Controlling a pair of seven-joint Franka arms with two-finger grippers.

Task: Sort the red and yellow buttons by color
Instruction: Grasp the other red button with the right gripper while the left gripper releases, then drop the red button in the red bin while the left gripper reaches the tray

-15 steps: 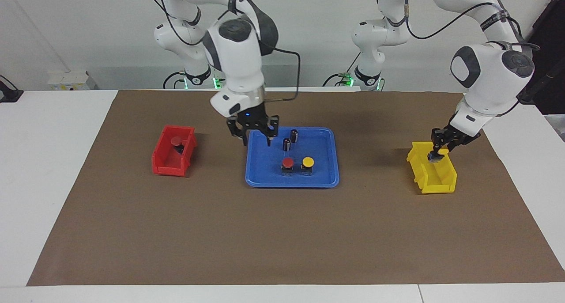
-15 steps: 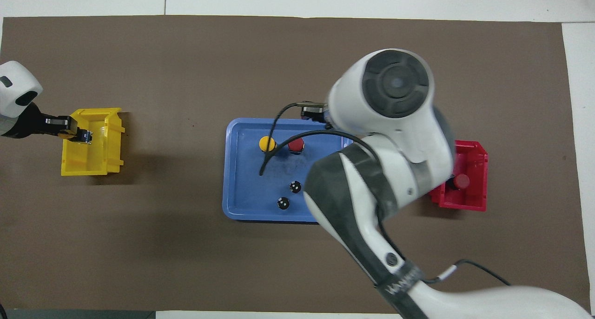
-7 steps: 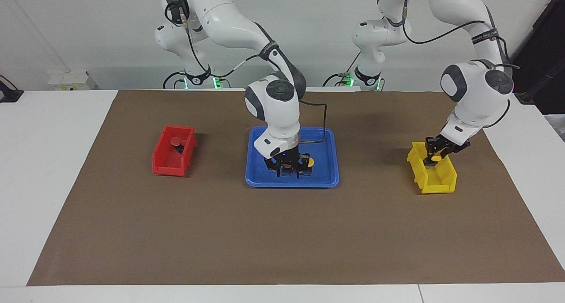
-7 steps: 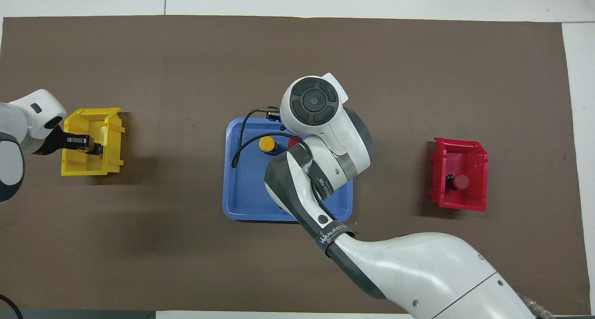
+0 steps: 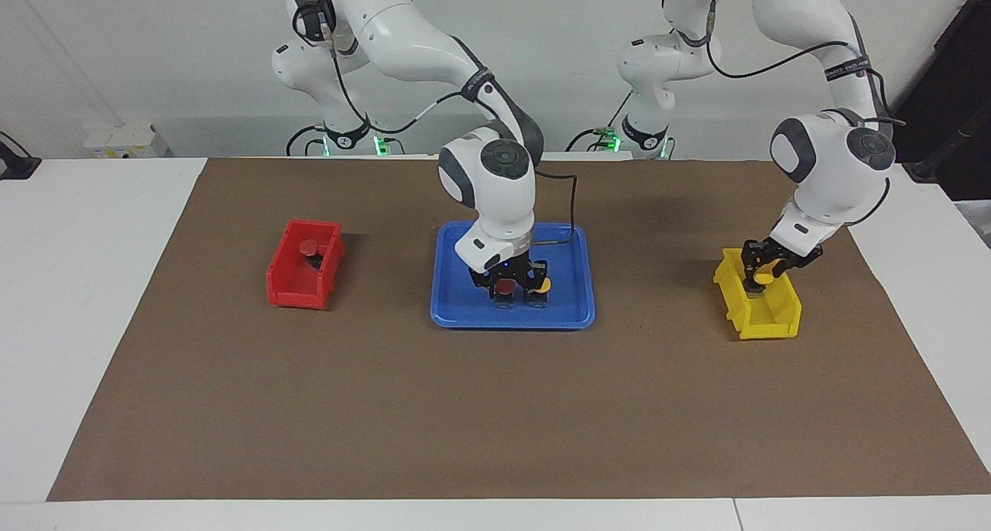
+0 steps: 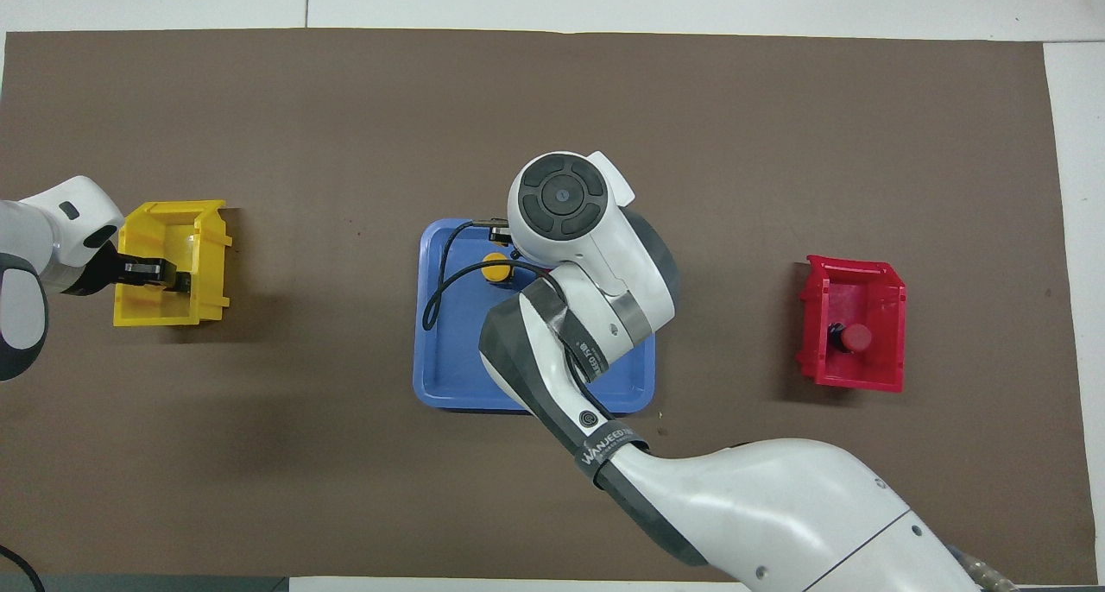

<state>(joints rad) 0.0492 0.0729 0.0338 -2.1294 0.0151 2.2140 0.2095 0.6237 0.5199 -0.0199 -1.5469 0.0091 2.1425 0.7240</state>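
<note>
One red button [image 5: 505, 286] and one yellow button [image 5: 543, 285] stand side by side in the blue tray [image 5: 457, 314]. My right gripper [image 5: 507, 283] is down in the tray, open, with a finger on each side of the red button. The overhead view shows the tray's yellow button [image 6: 495, 268]; the arm hides the red one. A second red button [image 5: 310, 247] lies in the red bin [image 5: 298, 287]. My left gripper [image 5: 762, 274] is inside the yellow bin [image 5: 766, 318], opening to let go of the other yellow button [image 5: 768, 275].
The bins stand on a brown mat [image 5: 495, 423], the red bin [image 6: 850, 368] toward the right arm's end, the yellow bin [image 6: 173, 303] toward the left arm's end. The right arm hides the tray's two dark cylinders.
My right gripper has moved from over the tray's robot-side edge down to the red button. My left gripper has sunk a little lower into the yellow bin with its button.
</note>
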